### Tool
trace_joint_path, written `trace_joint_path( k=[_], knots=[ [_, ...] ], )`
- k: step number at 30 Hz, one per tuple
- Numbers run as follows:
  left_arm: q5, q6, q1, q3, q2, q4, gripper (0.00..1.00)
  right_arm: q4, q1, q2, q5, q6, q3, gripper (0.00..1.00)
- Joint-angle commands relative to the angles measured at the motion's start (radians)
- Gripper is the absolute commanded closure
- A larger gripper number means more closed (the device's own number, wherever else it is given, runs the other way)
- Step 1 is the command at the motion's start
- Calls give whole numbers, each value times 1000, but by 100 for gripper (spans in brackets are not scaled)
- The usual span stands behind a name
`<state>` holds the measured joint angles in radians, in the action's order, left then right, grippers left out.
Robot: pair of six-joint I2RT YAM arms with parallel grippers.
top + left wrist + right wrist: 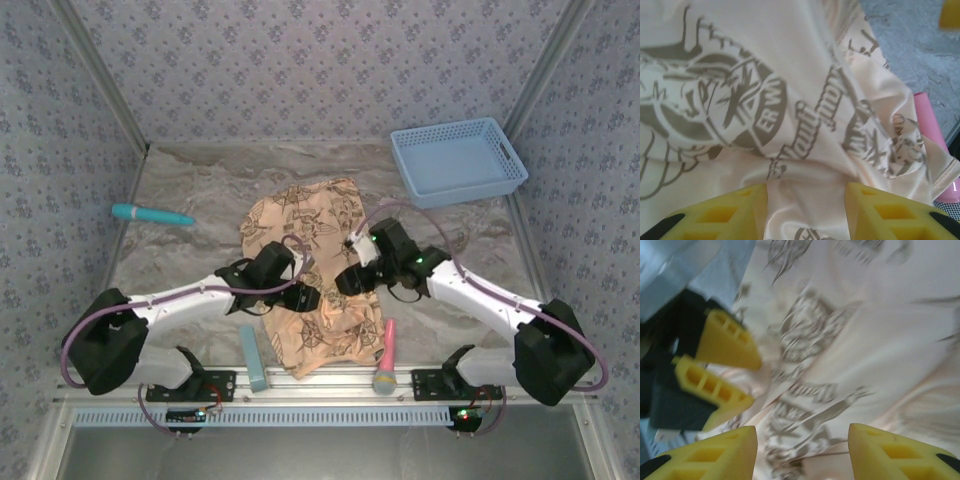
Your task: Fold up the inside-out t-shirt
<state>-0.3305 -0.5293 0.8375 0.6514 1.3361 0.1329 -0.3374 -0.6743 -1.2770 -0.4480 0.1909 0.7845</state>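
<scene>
inside-out t-shirt [312, 215] flat mid table [190, 265], long axis near-far | print reads "ER W", script beside it possibly mirrored, illegible | left gripper [805, 200], right gripper [802, 445]: jaws parted over cloth, gripping nothing

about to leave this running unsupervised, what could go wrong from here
Cloth sits below the open fingers of the left gripper; lifting away would not drag the t-shirt. The right gripper hangs close beside it, so they might collide. The pink tool lies beside the hem and could get dragged.
</scene>
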Motion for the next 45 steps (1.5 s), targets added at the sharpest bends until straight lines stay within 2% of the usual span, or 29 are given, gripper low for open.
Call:
trace_joint_path(
  k=[1, 7, 9, 10, 13, 14, 20, 26, 28, 32, 34, 36, 37, 38, 42, 43, 45],
  knots=[
    [-93, -65, -1, -33, -8, -83, 55, -49, -65, -28, -59, -9, -20, 45],
    [-182, -87, 13, -47, 0, -144, 55, -62, -169, -74, 47, -24, -18, 44],
    [-185, -87, 18, -63, -13, -153, 54, -65, -188, -80, 75, -30, -19, 49],
    [-180, -94, 20, -76, -22, -162, 53, -64, -197, -81, 89, -33, -18, 58],
    [-187, -99, 19, -92, -37, -179, 50, -63, -208, -68, 140, -30, -24, 97],
    [-197, -97, 18, -88, -36, -180, 50, -60, -205, -56, 153, -29, -30, 100],
    [-265, -116, 29, -48, 45, -218, 50, -2, -159, 59, 135, -22, -101, 100],
    [-266, -133, 37, -12, 54, -234, 51, 27, -119, 134, 99, -24, -152, 100],
    [-259, -136, 35, -6, 43, -230, 47, 41, -111, 155, 91, -24, -162, 100],
    [-193, -161, 36, 5, 19, -203, 23, 68, -103, 205, 87, -27, -179, 100],
    [-189, -165, 35, 30, 46, -181, 23, 88, -98, 236, 83, -25, -189, 100],
    [-200, -169, 37, 58, 98, -162, 30, 111, -85, 266, 81, -17, -204, 100],
    [-214, -167, 35, 66, 121, -162, 40, 113, -76, 275, 83, -14, -210, 100],
    [-232, -160, 36, 71, 142, -164, 54, 110, -68, 284, 92, -10, -214, 100],
    [-246, -115, 30, 65, 128, -154, 92, 45, -41, 290, 220, 25, -233, 100],
    [-245, -101, 25, 63, 109, -148, 97, 23, -39, 289, 273, 41, -236, 100],
    [-210, -73, 12, 58, 52, -127, 100, -7, -31, 288, 369, 77, -249, 100]
  ],
)
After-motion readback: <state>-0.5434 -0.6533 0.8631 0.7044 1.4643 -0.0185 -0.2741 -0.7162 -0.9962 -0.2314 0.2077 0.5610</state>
